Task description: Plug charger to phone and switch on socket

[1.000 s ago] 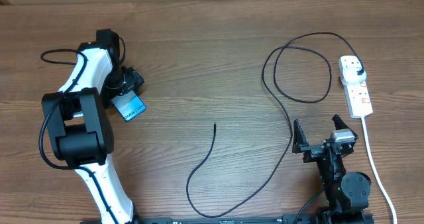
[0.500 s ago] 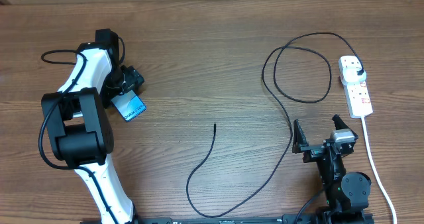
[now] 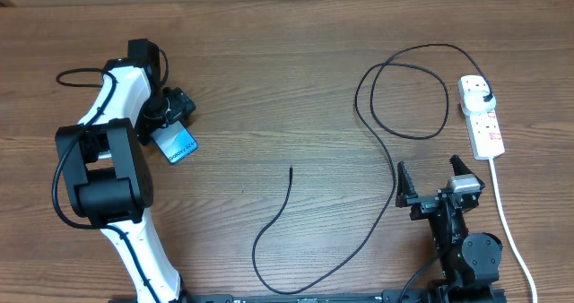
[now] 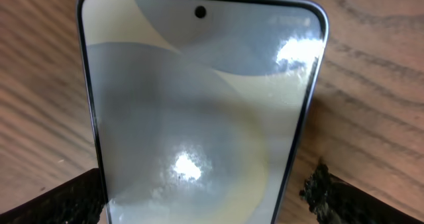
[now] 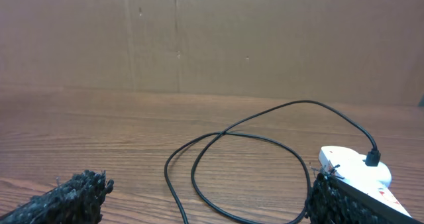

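The phone (image 3: 177, 145) lies flat at the table's left, its light-blue screen (image 4: 199, 111) filling the left wrist view. My left gripper (image 3: 169, 122) stands open astride the phone's middle; a strip of wood shows between the phone's edge and the right finger (image 4: 334, 197). The charger (image 3: 386, 137) is a thin black cable that loops mid-right, with its free end (image 3: 291, 169) on bare wood in the middle. Its black plug (image 3: 485, 96) sits in the white socket (image 3: 484, 128) at the far right. My right gripper (image 3: 435, 183) rests open near the front edge, empty, with the cable loop (image 5: 245, 154) and the socket (image 5: 351, 171) ahead of it.
The socket's white cord (image 3: 507, 218) runs down the right side to the front edge, just right of my right arm. The left arm's white body (image 3: 117, 160) covers the table's left front. A brown cardboard wall (image 5: 199, 38) backs the table.
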Robot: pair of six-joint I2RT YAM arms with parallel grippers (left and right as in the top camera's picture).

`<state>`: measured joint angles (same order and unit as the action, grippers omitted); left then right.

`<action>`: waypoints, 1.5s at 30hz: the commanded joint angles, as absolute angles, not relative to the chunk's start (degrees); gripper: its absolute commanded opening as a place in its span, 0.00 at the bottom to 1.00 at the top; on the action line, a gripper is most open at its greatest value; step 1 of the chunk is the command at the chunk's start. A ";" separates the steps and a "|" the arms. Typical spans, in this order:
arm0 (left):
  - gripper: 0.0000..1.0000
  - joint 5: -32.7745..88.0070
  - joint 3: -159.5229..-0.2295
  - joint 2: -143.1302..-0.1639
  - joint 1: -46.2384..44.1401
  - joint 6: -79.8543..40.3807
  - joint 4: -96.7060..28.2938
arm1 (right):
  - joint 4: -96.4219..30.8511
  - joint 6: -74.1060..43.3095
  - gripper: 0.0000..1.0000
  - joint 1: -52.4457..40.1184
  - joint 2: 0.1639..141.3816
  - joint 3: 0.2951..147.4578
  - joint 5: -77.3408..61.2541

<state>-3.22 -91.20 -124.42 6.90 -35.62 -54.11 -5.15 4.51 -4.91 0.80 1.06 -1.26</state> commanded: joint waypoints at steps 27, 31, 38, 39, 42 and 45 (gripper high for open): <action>1.00 4.47 -90.08 -125.36 7.09 -30.35 -55.90 | -4.84 4.58 1.00 -5.15 0.16 0.45 -1.10; 1.00 4.29 -90.08 -125.36 7.09 -30.39 -56.05 | -4.84 4.58 1.00 -5.15 0.16 0.45 -1.10; 1.00 3.40 -90.08 -125.36 7.14 -30.46 -56.16 | -4.84 4.58 1.00 -5.15 0.16 0.45 -1.10; 1.00 3.27 -90.08 -125.36 7.14 -30.46 -56.18 | -4.82 4.58 1.00 -5.15 0.16 0.45 -1.10; 1.00 1.32 -90.08 -125.36 7.16 -31.79 -56.77 | -4.84 4.60 1.00 -5.13 0.16 0.45 -1.10; 1.00 0.93 -90.08 -125.36 7.16 -31.99 -56.95 | -4.84 4.58 1.00 -5.15 0.16 0.45 -1.10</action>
<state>1.45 -91.09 -124.36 7.22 -31.38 -56.62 -5.17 4.51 -4.91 0.80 1.06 -1.28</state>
